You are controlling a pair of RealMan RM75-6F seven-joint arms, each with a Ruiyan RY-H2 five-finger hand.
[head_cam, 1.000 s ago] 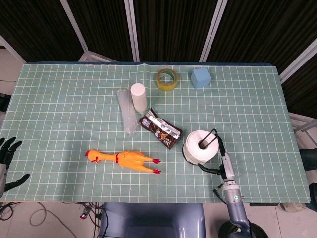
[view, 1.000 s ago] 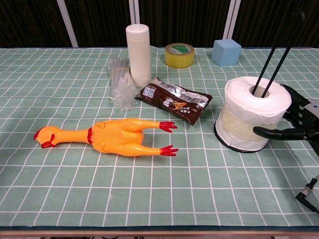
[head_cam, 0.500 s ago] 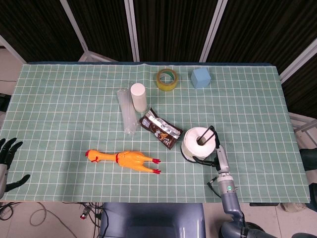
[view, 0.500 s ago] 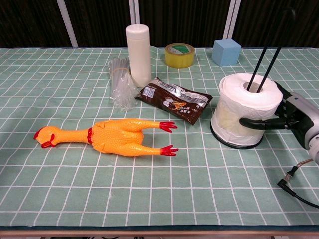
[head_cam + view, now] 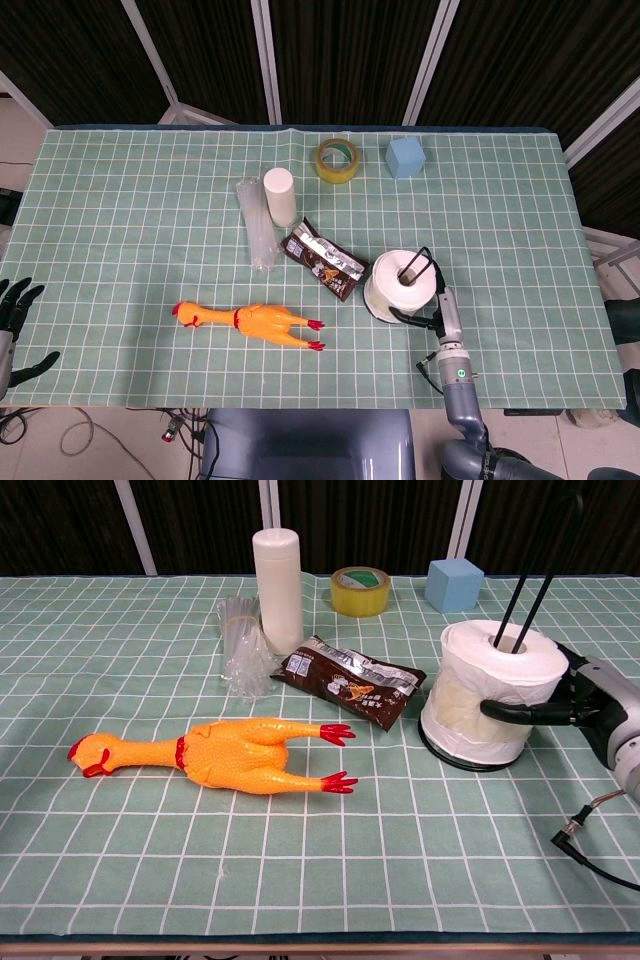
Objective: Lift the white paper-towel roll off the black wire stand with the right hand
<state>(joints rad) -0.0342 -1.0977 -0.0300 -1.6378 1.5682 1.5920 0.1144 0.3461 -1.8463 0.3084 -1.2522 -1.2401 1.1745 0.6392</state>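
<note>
Shifted a little toward the snack packet (image 5: 350,679) since a second ago: white paper-towel roll (image 5: 490,695) and black wire stand (image 5: 530,565), now pressed from the right by the right hand (image 5: 565,702), which reached only beside the roll before. Still seated on the stand, base ring on the green checked cloth (image 5: 150,860), wire rods rising through the core.

Seen from both cameras: dark finger (image 5: 512,711) laid across the roll's near side, palm against its right flank, so grasping the roll, though how far the other fingers wrap behind cannot be told. Seen only from the head camera: left hand (image 5: 14,318) at the table's left edge, well apart from everything, fingers spread and holding nothing; also the right forearm (image 5: 457,378) stretching up from the near edge to the roll (image 5: 400,288).
</note>
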